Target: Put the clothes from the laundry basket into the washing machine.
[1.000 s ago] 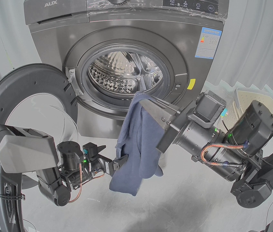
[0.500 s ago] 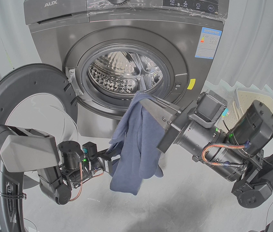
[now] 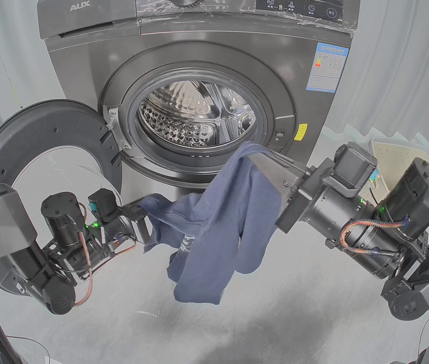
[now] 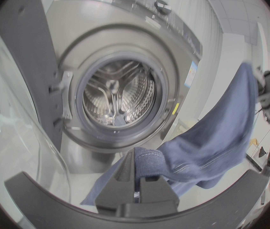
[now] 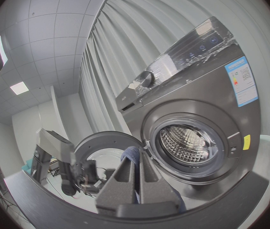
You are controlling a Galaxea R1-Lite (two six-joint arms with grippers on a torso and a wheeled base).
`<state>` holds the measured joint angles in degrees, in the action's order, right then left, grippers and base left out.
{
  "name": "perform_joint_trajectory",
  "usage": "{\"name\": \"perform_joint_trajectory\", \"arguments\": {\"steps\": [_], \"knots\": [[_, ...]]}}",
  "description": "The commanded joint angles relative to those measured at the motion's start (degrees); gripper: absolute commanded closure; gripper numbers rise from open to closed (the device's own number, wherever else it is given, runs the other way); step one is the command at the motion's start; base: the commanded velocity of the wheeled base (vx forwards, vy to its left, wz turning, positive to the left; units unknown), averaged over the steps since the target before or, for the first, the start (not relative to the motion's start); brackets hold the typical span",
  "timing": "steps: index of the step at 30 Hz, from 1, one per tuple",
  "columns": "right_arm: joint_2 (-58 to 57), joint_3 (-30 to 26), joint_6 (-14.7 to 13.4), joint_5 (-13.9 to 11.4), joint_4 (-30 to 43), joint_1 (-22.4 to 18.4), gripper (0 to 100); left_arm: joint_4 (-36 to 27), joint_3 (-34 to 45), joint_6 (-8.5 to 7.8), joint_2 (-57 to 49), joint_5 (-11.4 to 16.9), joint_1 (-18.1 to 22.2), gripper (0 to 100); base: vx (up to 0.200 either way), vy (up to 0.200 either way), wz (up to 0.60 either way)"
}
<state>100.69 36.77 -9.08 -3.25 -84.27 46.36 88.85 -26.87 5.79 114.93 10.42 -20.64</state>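
A blue garment (image 3: 224, 228) hangs stretched between both grippers in front of the washing machine (image 3: 199, 51), below its open drum (image 3: 197, 112). My right gripper (image 3: 252, 152) is shut on the garment's upper edge, just below the drum's rim; the cloth (image 5: 131, 153) pokes out between its fingers. My left gripper (image 3: 143, 218) is shut on the garment's left edge, with the cloth's hem (image 4: 149, 164) pinched between the fingers. The rest of the garment (image 4: 217, 137) sags between the two and hangs towards the floor.
The round door (image 3: 47, 147) stands swung open to the left, close behind my left arm. A pale laundry basket (image 3: 396, 157) sits at the right behind my right arm. Grey floor (image 3: 275, 319) lies in front, curtains behind the machine.
My left gripper has taken hold of the garment's left edge and pulled it out to the left, spreading the cloth. My right gripper with the upper edge has shifted slightly right.
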Motion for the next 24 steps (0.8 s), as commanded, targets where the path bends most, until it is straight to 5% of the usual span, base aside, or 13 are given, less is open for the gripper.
{"name": "perform_joint_trajectory", "arguments": {"steps": [1,11,24], "knots": [[-3.8,-6.4,-0.6,0.0,-0.4,-5.8,100,-0.1,3.0,0.80,-13.6,1.3,0.6,100,0.000,0.000,0.00],[-3.0,-9.4,-3.0,-0.4,-1.9,-15.8,100,-2.5,-2.0,1.06,-19.6,0.8,2.5,100,0.000,0.000,0.00],[1.6,-5.3,-3.3,-0.3,-4.1,-16.6,100,-3.0,-6.5,1.33,-21.2,0.0,2.2,100,0.000,0.000,0.00]]}}
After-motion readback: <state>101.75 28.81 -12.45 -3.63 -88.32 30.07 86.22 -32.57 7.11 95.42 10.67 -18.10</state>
